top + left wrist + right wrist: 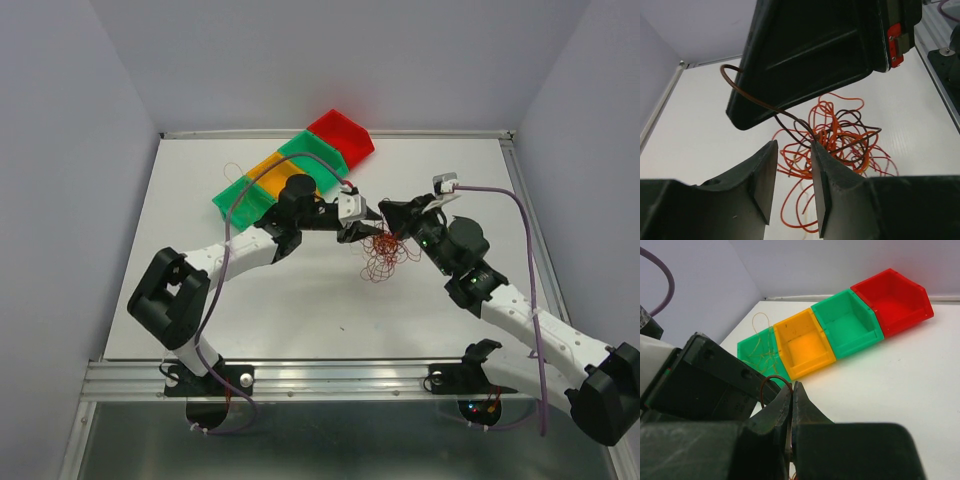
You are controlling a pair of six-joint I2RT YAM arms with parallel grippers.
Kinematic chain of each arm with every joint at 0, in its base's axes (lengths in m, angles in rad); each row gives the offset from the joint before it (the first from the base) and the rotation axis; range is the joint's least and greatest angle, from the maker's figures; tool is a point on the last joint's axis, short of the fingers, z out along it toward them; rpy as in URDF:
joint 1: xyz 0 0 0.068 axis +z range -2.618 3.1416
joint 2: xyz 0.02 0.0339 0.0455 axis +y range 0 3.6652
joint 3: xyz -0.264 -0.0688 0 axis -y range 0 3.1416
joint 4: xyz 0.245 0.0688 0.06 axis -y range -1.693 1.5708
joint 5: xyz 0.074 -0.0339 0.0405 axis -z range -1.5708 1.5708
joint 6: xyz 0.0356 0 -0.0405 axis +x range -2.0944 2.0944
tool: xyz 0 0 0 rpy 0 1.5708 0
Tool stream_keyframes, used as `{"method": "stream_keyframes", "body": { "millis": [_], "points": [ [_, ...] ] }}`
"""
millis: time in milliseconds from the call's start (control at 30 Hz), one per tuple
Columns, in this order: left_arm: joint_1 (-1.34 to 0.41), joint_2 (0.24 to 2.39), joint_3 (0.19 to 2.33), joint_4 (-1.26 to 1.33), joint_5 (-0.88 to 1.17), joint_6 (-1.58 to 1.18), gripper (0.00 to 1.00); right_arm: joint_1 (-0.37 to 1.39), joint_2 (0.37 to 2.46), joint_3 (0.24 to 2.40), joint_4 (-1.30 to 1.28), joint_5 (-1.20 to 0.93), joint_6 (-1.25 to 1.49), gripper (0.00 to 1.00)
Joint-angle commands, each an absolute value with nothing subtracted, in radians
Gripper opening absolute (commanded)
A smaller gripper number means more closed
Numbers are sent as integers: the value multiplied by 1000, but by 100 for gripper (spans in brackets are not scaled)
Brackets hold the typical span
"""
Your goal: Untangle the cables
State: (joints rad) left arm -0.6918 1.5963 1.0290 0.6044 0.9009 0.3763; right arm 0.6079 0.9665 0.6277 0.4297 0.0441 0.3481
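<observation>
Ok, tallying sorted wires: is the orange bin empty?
Empty: orange bin shows a bare floor in the right wrist view.

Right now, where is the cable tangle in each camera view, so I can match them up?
Top external: cable tangle at centre, just below where both grippers meet.
Left wrist: cable tangle centre-right, beyond the left gripper, jaws open.
Right wrist: mostly hidden below the right gripper; only a dark loop shows above it.
Shared landmark: right gripper, shut on a strand, in all three views.

The cables [832,135] are orange, red and dark brown; the table [300,310] white; the bins [850,325] green, orange, green, red.
</observation>
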Motion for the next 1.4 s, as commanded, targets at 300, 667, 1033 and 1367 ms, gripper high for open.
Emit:
{"method": "stream_keyframes", "body": {
  "millis": [300, 667, 1033, 1367],
  "points": [
    [-727, 1629, 1029, 561, 924, 479, 45, 603, 891, 729, 419, 22, 364, 1],
    [-756, 1782, 1111, 494, 841, 495, 31, 603, 853, 847, 423, -58, 405, 1],
    [-759, 1822, 1126, 503, 867, 446, 25, 601, 818, 1029, 437, 29, 426, 1],
    [-759, 1832, 1117, 515, 867, 430, 0, 603, 830, 1181, 446, 167, 376, 1]
  ]
}}
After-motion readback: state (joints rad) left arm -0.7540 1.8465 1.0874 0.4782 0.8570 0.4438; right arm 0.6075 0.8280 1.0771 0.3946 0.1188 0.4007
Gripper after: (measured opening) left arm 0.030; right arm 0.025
